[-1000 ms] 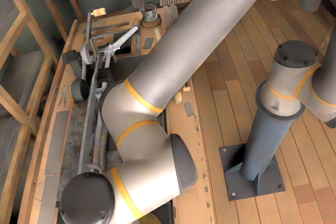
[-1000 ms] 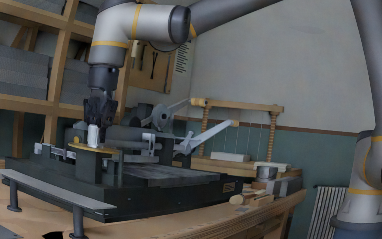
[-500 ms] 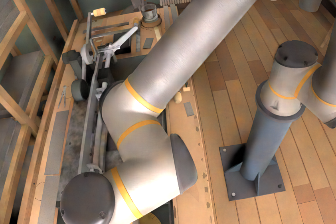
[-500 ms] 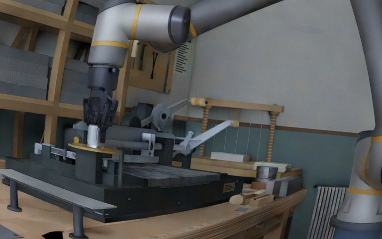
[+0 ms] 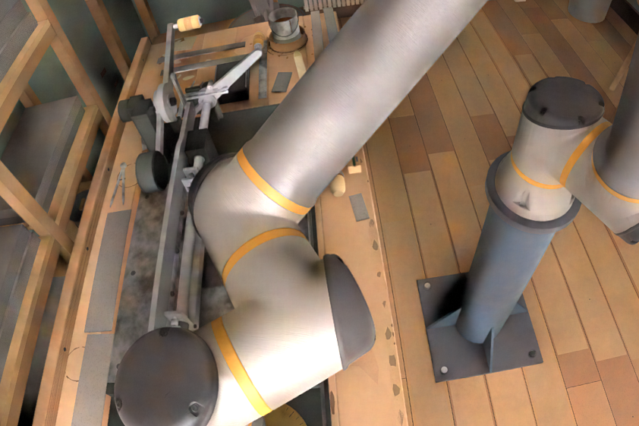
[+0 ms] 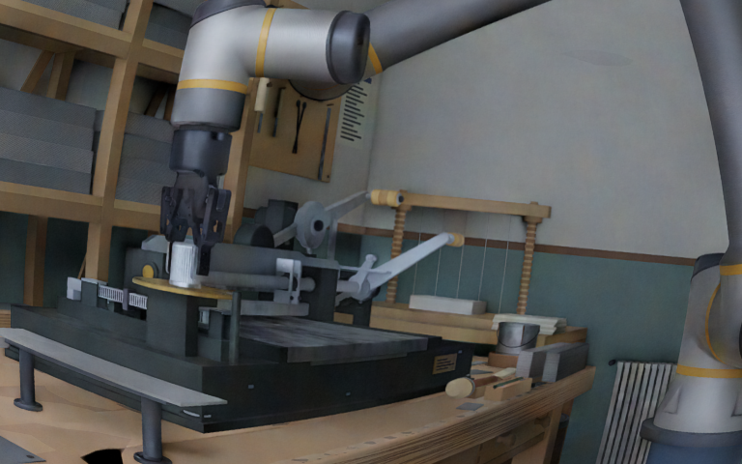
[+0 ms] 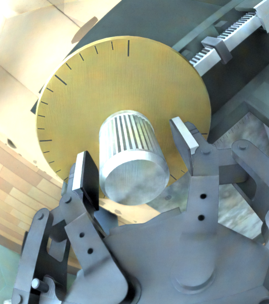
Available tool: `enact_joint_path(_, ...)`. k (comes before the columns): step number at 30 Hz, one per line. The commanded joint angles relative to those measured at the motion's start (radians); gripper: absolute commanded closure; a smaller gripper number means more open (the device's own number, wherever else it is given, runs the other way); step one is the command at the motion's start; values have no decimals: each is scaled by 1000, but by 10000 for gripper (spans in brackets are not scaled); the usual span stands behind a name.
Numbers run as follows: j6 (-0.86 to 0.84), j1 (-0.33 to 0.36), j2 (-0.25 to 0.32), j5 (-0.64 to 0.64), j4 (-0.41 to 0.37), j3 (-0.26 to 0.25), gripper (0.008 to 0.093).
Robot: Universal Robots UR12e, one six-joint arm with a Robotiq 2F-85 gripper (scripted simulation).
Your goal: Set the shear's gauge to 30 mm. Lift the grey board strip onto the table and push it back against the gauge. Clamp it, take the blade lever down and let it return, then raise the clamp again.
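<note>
The gauge knob [image 7: 132,158], a ribbed silver cylinder, stands upright on a brass dial [image 7: 118,107] marked with black ticks, at the near left corner of the shear [image 6: 237,339]. My gripper [image 7: 134,154] hangs straight over the knob [image 6: 184,264], open, with a finger on either side of it, and holds nothing. A toothed gauge rack [image 7: 232,31] runs beside the dial. The grey board strip [image 6: 105,365] lies on a raised rail in front of the shear. The blade lever [image 6: 404,256] and the clamp lever [image 6: 335,210] both stand raised.
My arm [image 5: 289,163] covers most of the shear from above. Shelves [image 6: 47,132] stacked with grey boards rise behind the bench. A sewing frame [image 6: 461,247], a metal pot [image 6: 516,336] and small tools lie at the bench's far end. Grey offcuts [image 5: 106,266] lie along the bench's left side.
</note>
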Motion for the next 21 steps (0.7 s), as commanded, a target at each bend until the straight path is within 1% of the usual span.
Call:
enact_joint_path(1,0,0,-1,0,0,-1,334)
enact_joint_path(12,0,0,-4,0,5,-4,334)
enact_joint_path(21,0,0,-22,0,40,-21,334)
